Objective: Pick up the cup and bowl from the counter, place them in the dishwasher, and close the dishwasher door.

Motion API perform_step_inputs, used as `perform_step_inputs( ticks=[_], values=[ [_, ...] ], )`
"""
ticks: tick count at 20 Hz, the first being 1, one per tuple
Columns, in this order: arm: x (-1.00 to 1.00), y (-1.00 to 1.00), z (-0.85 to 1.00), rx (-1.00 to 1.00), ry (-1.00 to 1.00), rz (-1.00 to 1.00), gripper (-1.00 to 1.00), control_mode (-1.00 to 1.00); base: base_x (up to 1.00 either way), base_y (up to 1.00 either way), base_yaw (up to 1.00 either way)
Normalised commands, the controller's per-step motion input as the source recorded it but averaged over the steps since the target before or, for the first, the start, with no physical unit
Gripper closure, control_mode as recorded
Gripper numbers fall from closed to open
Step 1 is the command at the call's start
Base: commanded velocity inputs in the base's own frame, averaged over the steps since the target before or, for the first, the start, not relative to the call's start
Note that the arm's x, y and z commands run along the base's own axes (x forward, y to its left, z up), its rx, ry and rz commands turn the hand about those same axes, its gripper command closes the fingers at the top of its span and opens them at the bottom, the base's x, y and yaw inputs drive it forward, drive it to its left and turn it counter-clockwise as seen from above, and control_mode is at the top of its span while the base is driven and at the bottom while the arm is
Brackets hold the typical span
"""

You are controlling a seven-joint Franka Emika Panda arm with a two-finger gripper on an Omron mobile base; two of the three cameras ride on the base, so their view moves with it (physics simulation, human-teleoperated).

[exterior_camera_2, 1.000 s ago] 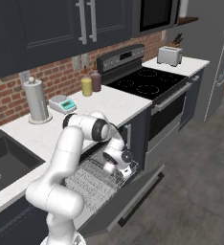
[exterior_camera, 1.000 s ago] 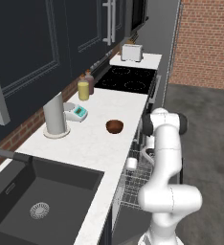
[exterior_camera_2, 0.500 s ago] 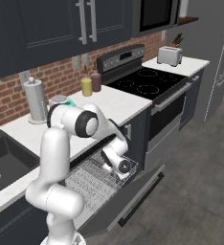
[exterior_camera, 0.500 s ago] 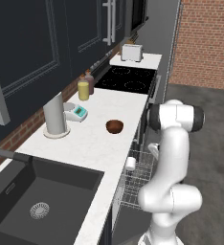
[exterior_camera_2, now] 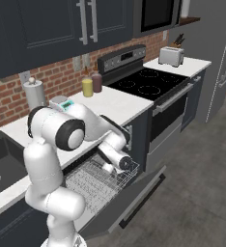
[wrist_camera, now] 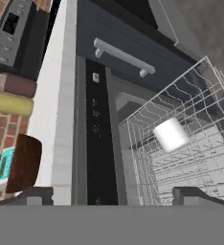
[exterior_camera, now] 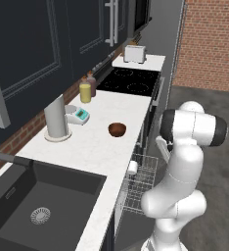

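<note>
The whitish cup (wrist_camera: 170,135) lies in the dishwasher's light grey wire rack (wrist_camera: 200,158), also seen as the cup (exterior_camera: 132,167) near the rack's counter-side corner. My gripper (wrist_camera: 114,196) is open, its fingertips wide apart with nothing between them, a little back from the cup. It hovers over the pulled-out rack (exterior_camera_2: 93,181), with the gripper (exterior_camera_2: 126,166) at the rack's outer edge. The reddish-brown bowl (exterior_camera: 117,129) sits upright on the white counter (exterior_camera: 97,142), near its front edge; the bowl (wrist_camera: 25,162) lies off to the hand's left. The dark dishwasher door (exterior_camera_2: 129,202) hangs open and lowered.
A tall grey cylinder (exterior_camera: 57,117), a teal scale (exterior_camera: 79,115) and a yellow bottle (exterior_camera: 85,91) stand along the back wall. The black sink (exterior_camera: 38,206) is at the left, the cooktop (exterior_camera: 128,81) and toaster (exterior_camera: 134,53) further along. My arm's bulk (exterior_camera: 190,132) stands beside the rack.
The arm's upper joints have swung up and round, while the hand stays over the rack. The cup rests in the same spot in the rack; the bowl has not moved.
</note>
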Motion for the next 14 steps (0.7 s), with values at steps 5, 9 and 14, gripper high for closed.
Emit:
perform_step_inputs(
  ticks=[5, 9, 14],
  values=[
    [0.12, -0.09, 1.0, 0.14, 0.17, 0.01, -1.0, -1.0, 0.0, 0.0, 0.0],
    [0.0, -0.04, 1.0, 0.08, 0.21, 0.06, -1.0, -1.0, 0.0, 0.0, 0.0],
    [0.0, 0.24, 0.89, 0.0, 0.19, 0.12, -1.0, -1.0, 0.0, 0.0, 0.0]
  ],
)
